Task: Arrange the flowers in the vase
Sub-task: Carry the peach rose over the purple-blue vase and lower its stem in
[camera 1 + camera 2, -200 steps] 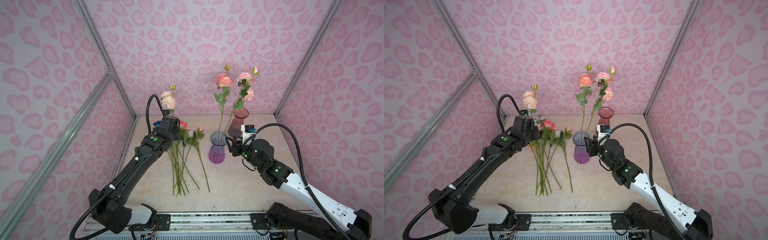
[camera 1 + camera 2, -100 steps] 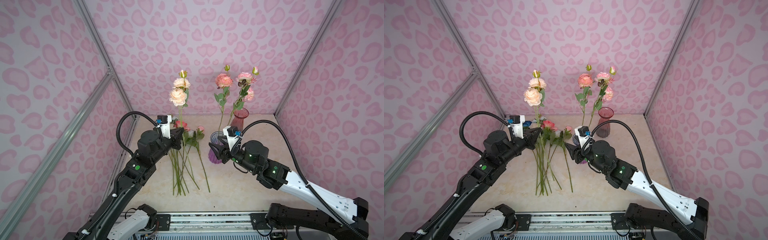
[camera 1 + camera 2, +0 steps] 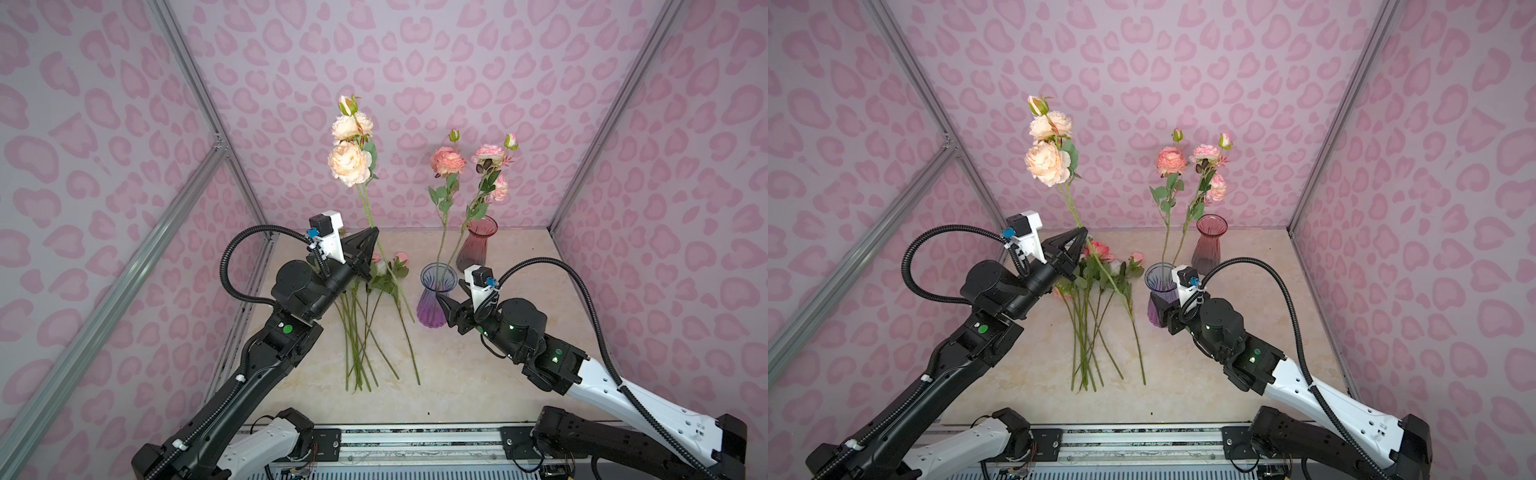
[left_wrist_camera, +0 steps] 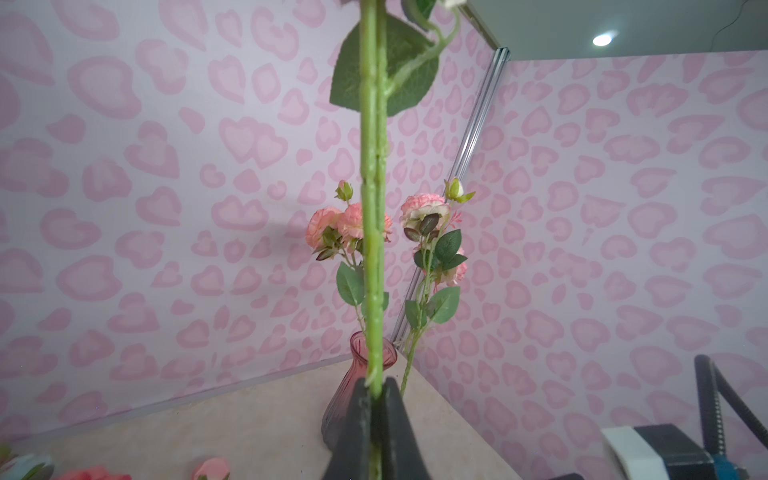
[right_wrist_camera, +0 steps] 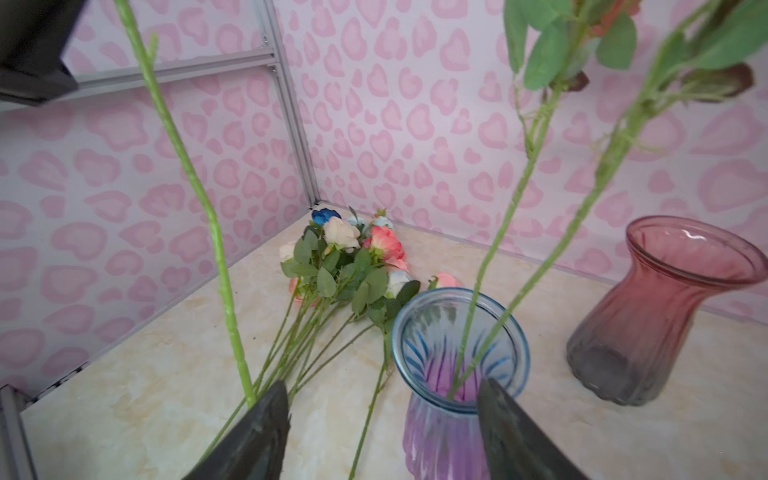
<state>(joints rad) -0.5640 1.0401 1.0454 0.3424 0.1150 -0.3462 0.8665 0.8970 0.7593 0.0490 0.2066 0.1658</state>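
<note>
While most of the flowers [image 5: 345, 270] lie bundled on the surface [image 3: 478, 374], cut ends toward the near edge and blooms toward the back, one has been lifted out for placing. Nearest the bundle's ends, the right gripper [image 3: 446, 305] is held well above the surface, just beside the purple vase [image 3: 430, 309], its fingers [image 5: 257, 436] spread wide with nothing between them. That stance looks meant either to steady the vase or to catch a stem's lower end and steer it into the mouth. Two pink stems [image 3: 446, 162] already stand in this vase, leaning apart against its rim. Beyond the bundle, the left gripper [image 3: 372, 237] is raised off the surface, fingers pinched narrow on the peach stem [image 3: 348, 164] partway down. The heavy blooms ride upright above the grip and the bare lower end hangs toward the right fingers; whether it touches them cannot be told. Farthest back, near the wall, a red vase [image 3: 477, 243] stands empty.
</note>
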